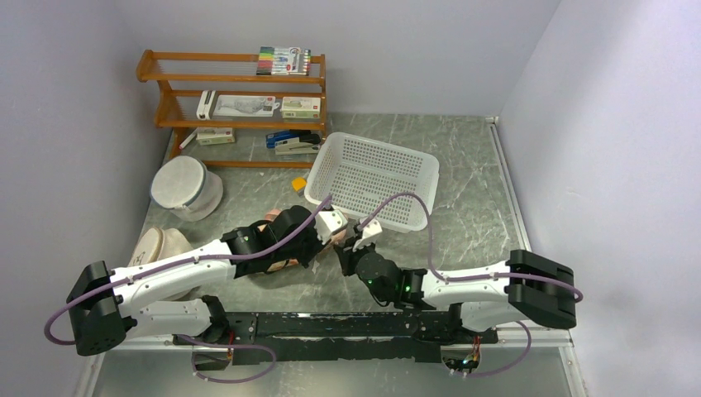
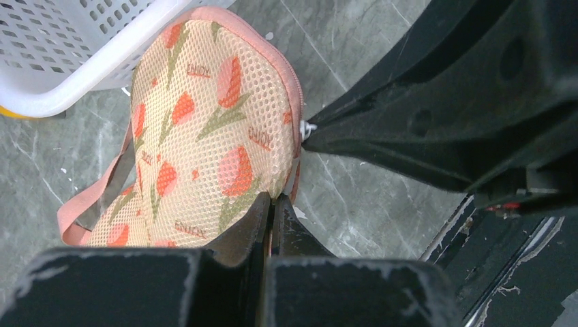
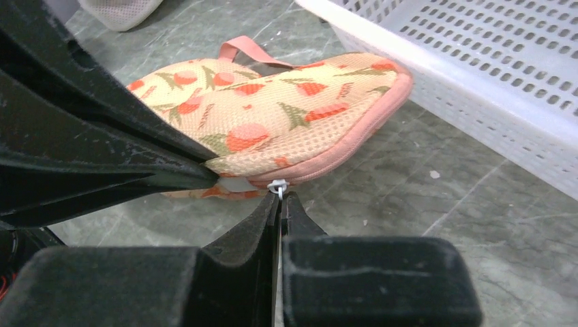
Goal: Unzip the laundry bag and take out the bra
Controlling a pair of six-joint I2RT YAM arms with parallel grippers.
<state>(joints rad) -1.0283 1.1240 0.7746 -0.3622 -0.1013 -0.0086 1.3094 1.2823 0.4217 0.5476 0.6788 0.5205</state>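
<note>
Your left fingers (image 2: 267,208) fill the bottom of the left wrist view. They are pressed together, with the lower edge of the laundry bag (image 2: 204,129) pinched between their tips. Your right fingers (image 3: 279,204) are likewise clamped tight, gripping the small white zip pull (image 3: 277,185) at the bag's rim. The left wrist view shows the same pull at the tip of the opposing black finger.

Condition of the bag: flat and padded, in cream-peach mesh fabric printed with orange-red flowers on green stems and small lettering. It is bound in pink zip edging (image 3: 354,139). One rounded lobe faces each wrist camera. The zip line along the lobe seen from the right wrist reads as closed. A pink strap loop (image 2: 68,218) trails from the bag's far side onto the counter (image 3: 443,204).

Location: the bag lies on the counter near the middle, in front and to the left of the white perforated basket (image 3: 477,109). Its lobe edge sits just beside the basket wall, and you cannot confirm contact from these views. From above, your left arm covers most of the bag and only slivers of peach show.

Elsewhere: a white mesh cylinder (image 1: 186,186) and a cream dome (image 1: 161,244) stand to the left, with a wooden shelf (image 1: 240,107) at the back
</note>
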